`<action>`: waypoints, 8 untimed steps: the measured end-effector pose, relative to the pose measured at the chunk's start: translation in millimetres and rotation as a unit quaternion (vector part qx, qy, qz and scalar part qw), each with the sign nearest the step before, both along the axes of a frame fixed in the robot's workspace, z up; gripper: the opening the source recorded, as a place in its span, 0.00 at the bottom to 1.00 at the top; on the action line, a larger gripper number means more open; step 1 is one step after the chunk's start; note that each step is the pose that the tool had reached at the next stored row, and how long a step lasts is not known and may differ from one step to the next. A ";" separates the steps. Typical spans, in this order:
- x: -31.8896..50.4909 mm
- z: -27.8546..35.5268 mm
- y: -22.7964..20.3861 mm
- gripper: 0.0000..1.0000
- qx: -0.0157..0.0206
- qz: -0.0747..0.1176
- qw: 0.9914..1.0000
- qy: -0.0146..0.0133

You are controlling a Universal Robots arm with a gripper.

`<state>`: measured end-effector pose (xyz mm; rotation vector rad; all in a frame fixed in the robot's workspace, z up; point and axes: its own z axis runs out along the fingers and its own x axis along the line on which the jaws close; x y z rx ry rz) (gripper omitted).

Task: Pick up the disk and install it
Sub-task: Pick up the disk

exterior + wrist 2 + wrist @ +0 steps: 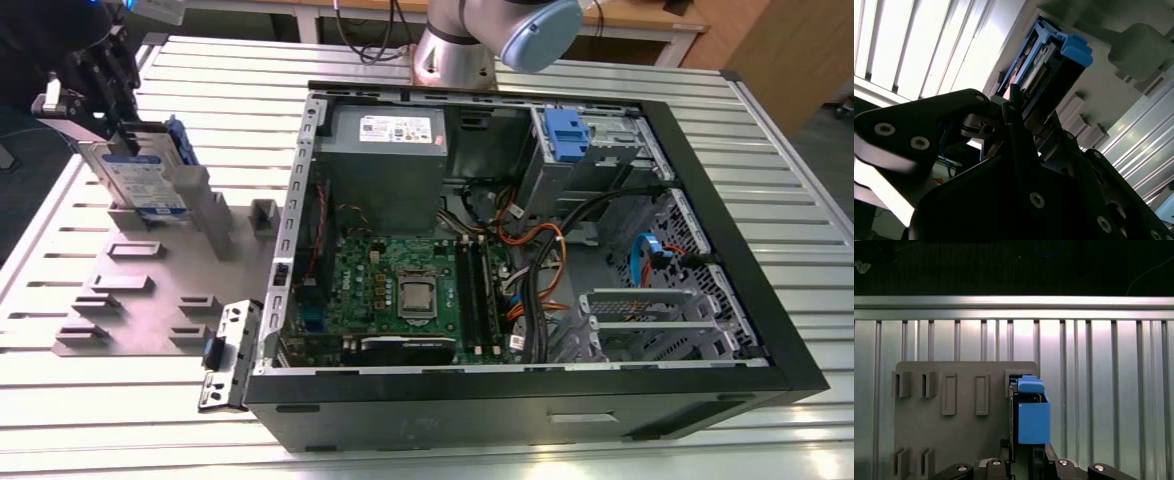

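Blue-railed and clamped in the gripper (1025, 454) at the fixture plate (150, 302): the disk (138, 175). Could snag a rail on the slot if tilted, then slip.

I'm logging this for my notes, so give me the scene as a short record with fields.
disk: standing on edge, tilted, at a holder of the grey fixture plate, outside the computer case
gripper: at the disk's upper end
computer case: open, lying on the slatted table
install: disk not yet in the case
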<state>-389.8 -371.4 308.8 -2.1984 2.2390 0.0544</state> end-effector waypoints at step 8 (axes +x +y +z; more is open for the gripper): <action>0.0 9.5 0.0 0.35 0.000 0.000 1.000 0.000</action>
